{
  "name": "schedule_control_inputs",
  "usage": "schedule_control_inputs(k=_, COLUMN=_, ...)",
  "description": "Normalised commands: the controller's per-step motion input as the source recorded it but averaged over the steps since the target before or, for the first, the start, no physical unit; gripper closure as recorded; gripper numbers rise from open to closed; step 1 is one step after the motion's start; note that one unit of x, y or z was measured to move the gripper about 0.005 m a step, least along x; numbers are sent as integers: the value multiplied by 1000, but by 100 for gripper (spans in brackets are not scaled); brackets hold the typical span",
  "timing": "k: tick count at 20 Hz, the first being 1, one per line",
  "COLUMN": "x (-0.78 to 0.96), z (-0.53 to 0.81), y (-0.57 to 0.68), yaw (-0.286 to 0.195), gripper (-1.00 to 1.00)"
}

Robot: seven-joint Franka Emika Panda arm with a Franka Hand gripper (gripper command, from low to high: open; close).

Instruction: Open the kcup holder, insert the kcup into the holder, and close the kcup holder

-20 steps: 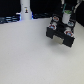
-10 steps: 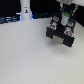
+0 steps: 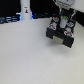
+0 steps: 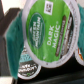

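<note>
Both views are soft and blurry, the table [image 3: 25,55] evenly bright, shadows faint.

— What does the room look like?
— A broad white table [image 3: 30,55] fills most of the exterior view, lit evenly. Behind it the background is dark.
— Anything at the back?
— A white robot-arm base with a blue glow stands at the far edge, with blurred dark clutter beside it.

So the black kcup holder [image 3: 60,34] sits toward the exterior view's right on a plain white counter [image 3: 30,57], with round pods visible along its top. The arm's gripper [image 3: 63,15] hangs right over it. A white robot-arm base [image 3: 25,11] stands at the back, well apart.
</note>
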Motion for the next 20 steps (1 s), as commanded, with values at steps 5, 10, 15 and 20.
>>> schedule_control_inputs(k=5, x=-8, z=206, y=-138, yaw=-13, gripper=100)
schedule_control_inputs(k=10, x=-118, z=153, y=-173, yaw=-25, gripper=100)
schedule_control_inputs(k=15, x=-59, z=-35, y=-76, yaw=-7, gripper=100)
schedule_control_inputs(k=20, x=8, z=-180, y=-23, yaw=0, gripper=100)
